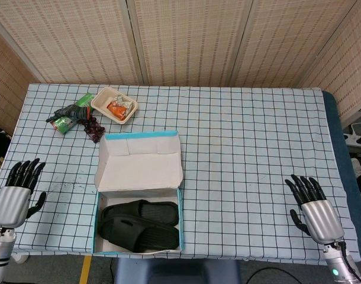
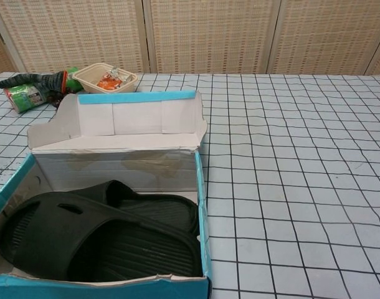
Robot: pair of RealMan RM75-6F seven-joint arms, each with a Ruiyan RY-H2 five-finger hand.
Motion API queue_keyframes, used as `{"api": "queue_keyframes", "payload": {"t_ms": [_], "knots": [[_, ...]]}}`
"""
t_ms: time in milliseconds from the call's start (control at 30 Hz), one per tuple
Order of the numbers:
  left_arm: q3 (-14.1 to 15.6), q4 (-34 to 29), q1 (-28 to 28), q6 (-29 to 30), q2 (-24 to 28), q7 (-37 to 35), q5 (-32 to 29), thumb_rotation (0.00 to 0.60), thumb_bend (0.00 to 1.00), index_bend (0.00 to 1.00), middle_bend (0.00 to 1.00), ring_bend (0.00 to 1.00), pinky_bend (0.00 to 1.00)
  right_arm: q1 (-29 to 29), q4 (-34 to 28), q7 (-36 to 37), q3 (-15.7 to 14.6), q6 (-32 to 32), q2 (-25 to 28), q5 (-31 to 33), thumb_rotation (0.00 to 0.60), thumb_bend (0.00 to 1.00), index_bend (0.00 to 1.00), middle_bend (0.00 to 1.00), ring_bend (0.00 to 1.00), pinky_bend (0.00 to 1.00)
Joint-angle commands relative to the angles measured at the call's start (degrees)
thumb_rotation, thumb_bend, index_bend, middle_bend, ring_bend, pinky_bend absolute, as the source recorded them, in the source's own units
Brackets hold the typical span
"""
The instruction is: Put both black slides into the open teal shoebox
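Table (image 1: 239, 148), w/ blue-and-black checked cloth, fills most of head view; woven screens stand along its far side.

Shoebox (image 1: 180, 220), teal outside, pale inside, sits at near edge, left of centre. Lid (image 1: 139, 163) is hinged at the far side, tilted up and back, its teal rim showing in chest view (image 2: 137, 96).

Both black slides (image 1: 139, 225) lie inside the box, toes left, one partly over the other; nearer one (image 2: 96, 243) on top, farther one (image 2: 162, 212) showing behind it. Together they fill approx. the whole floor of the box.

Left hand (image 1: 15, 198) is at far-left table edge, near side, well apart from box; fingers (image 1: 26, 170) spread and straight, pointing away from robot, holding nothing. Right hand (image 1: 316, 210) is at near-right, well apart from box on the other side; fingers (image 1: 302, 184) likewise apart and extended, nothing in the palm. Box lies between the two hands, closer to the left. Neither hand shows in chest view.

Tray (image 1: 113, 105), beige, at far left, holds orange and white food items; contents too small to identify. Same tray in chest view (image 2: 104, 78).

Just left of tray: green packet (image 1: 65, 123), dark glove-like item (image 1: 65, 111), dark reddish cluster (image 1: 94, 128), lying close together.
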Motion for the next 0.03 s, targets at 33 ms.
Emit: {"api": "queue_keyframes", "payload": {"t_ms": [33], "knots": [[-0.28,-1.74,1.78,-1.18,0.92,-1.06,-0.36,0.600,0.43,0.00,0.00,0.00,0.05,-0.63,0.33,-0.21,0.58,1.10,-0.38,0.09,0.600,0.38,0.00,0.00,0.00,0.00]]}}
